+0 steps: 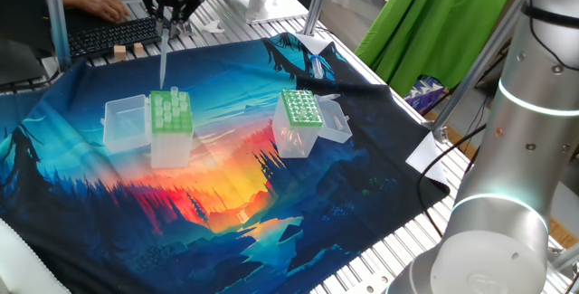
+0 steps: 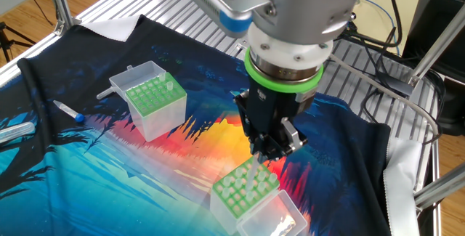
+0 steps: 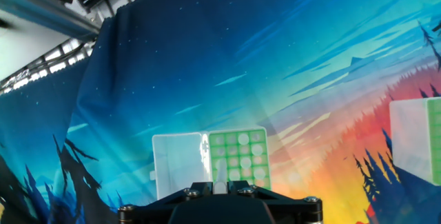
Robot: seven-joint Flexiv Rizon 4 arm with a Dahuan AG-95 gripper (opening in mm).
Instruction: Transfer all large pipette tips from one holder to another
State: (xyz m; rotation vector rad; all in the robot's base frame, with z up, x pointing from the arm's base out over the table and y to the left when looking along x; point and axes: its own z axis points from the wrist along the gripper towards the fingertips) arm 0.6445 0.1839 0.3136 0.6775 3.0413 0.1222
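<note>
My gripper (image 1: 166, 30) is shut on a large pipette tip (image 1: 164, 62), a long whitish cone hanging straight down from the fingers. It hangs just above the holder with the light-green wide-holed top (image 1: 170, 113), whose clear lid (image 1: 126, 123) lies open beside it. In the other fixed view the gripper (image 2: 266, 152) holds the tip (image 2: 251, 177) over this holder (image 2: 243, 190), where several whitish tips stand. The hand view shows the tip (image 3: 219, 176) between the jaws above the holder (image 3: 238, 158). The narrower box with the darker-green dotted top (image 1: 299, 110) stands apart to the side (image 2: 151, 99).
Both boxes stand on a colourful printed cloth (image 1: 226, 203) spread over a slatted metal table. A small blue-capped tool (image 2: 69, 111) lies on the cloth near the dotted box. A keyboard (image 1: 109, 33) and a person's hand (image 1: 101, 5) are on the table's far edge.
</note>
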